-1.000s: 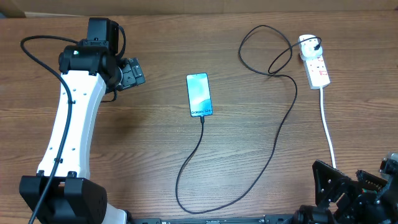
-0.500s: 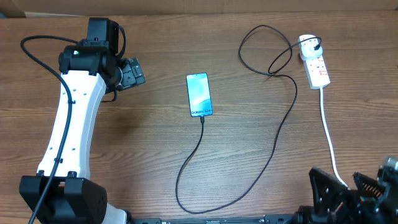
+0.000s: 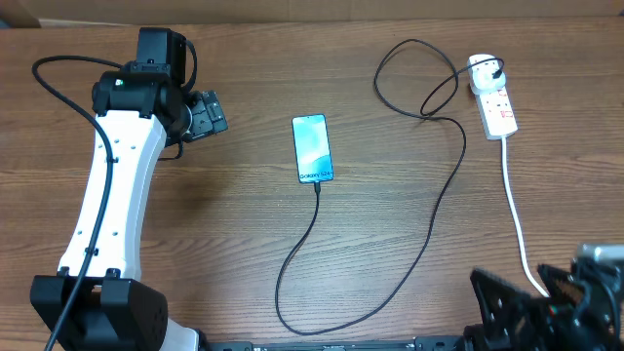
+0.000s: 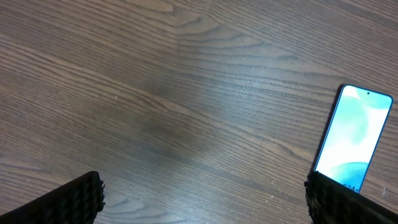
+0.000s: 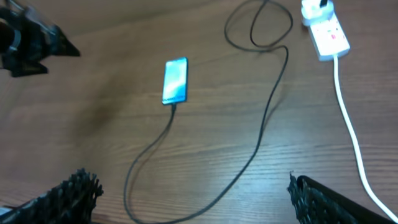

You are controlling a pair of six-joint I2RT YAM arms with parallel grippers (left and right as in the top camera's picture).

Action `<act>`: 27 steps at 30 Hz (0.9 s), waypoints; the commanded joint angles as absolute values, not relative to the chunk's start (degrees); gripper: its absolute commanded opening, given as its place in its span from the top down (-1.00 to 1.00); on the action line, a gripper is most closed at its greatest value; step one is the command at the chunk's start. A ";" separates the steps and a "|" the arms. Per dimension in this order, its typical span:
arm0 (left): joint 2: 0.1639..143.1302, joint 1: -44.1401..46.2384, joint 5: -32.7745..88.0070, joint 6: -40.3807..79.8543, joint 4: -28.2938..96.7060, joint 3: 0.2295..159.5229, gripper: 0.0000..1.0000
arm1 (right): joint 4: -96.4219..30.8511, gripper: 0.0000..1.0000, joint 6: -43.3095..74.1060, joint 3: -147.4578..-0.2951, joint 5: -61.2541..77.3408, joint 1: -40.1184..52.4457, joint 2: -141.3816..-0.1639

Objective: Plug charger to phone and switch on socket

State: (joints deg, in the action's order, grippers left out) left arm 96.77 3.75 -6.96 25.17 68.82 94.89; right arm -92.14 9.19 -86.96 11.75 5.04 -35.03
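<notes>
The phone [image 3: 312,147] lies face up mid-table with its light blue screen lit; it also shows as the phone [image 4: 354,137] and the phone [image 5: 175,80]. The black charger cable [image 3: 432,219] runs from the phone's near end, loops toward the front edge, and curls back to its plug [image 3: 487,69] in the white socket [image 3: 497,108]. My left gripper [image 3: 208,114] hovers open left of the phone, with nothing between its fingers [image 4: 68,200]. My right gripper [image 3: 539,294] stands open at the front right edge, by the white cord and far from the socket [image 5: 328,35].
The socket's thick white cord [image 3: 517,214] runs from the block toward the front right, passing by my right gripper, and shows as the white cord [image 5: 350,127]. The left arm's white link [image 3: 112,195] spans the left side of the wooden table [image 3: 214,234].
My right gripper has shifted a little left and lower along the front edge. The left arm, phone, cable and socket have not moved.
</notes>
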 commanded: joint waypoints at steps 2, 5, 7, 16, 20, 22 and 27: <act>97.08 3.77 -7.88 25.78 68.77 94.89 -0.99 | -82.43 -0.99 8.86 -76.99 9.93 5.52 -31.35; 97.08 3.77 -7.90 25.76 68.77 94.89 -0.99 | -73.93 -1.00 8.84 -70.48 9.93 5.52 -28.84; 97.08 3.77 -7.88 25.78 68.77 94.89 -0.99 | -68.51 -1.00 8.86 -66.15 9.93 5.52 -27.11; 97.08 3.77 -7.88 25.78 68.77 94.89 -0.99 | -50.11 -1.00 8.88 -46.81 9.96 5.52 -18.87; 97.08 3.77 -7.88 25.78 68.77 94.89 -0.99 | -48.82 -1.00 8.91 -42.46 10.26 5.52 -16.75; 97.08 3.77 -7.88 25.78 68.77 94.89 -0.99 | -48.05 -1.00 8.91 -41.52 10.33 5.52 -16.10; 97.08 3.77 -7.90 25.78 68.77 94.89 -0.99 | -45.10 -1.00 8.86 -39.77 7.42 5.50 -15.86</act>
